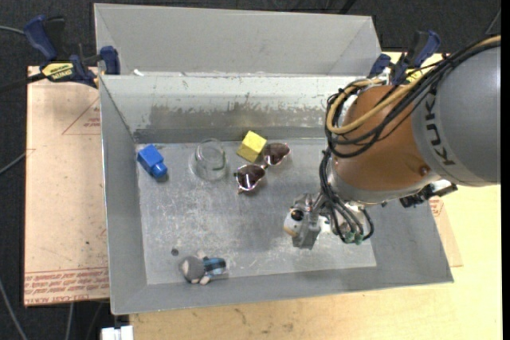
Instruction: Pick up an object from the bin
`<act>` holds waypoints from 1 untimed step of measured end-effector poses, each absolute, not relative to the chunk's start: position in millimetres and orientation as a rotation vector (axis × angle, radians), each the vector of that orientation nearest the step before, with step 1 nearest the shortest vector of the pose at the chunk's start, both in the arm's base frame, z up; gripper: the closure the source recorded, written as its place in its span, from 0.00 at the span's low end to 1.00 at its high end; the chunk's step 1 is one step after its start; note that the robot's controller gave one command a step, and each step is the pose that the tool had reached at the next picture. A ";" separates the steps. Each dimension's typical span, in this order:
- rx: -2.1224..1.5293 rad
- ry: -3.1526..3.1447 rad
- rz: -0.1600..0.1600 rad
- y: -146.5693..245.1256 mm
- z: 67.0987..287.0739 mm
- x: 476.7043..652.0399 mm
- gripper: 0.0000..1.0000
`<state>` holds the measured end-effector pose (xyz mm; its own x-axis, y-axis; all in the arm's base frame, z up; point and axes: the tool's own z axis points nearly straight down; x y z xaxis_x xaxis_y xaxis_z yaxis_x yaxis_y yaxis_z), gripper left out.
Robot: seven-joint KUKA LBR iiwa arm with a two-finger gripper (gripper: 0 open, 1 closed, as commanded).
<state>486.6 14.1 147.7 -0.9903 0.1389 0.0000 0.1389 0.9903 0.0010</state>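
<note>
Though plainly low over bare floor, right of centre in the grey bin (119, 195), cannot tell the opening of the gripper (305, 235), nor anything held. Nearest, up and left: sunglasses (259, 169). Beyond, clear cup (209, 159), yellow block (252, 146), blue piece (151, 161). Near front wall, small grey-blue lump (203, 268).
</note>
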 end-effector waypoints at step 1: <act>0.218 3.136 0.001 14.1 159.1 486.4 1.00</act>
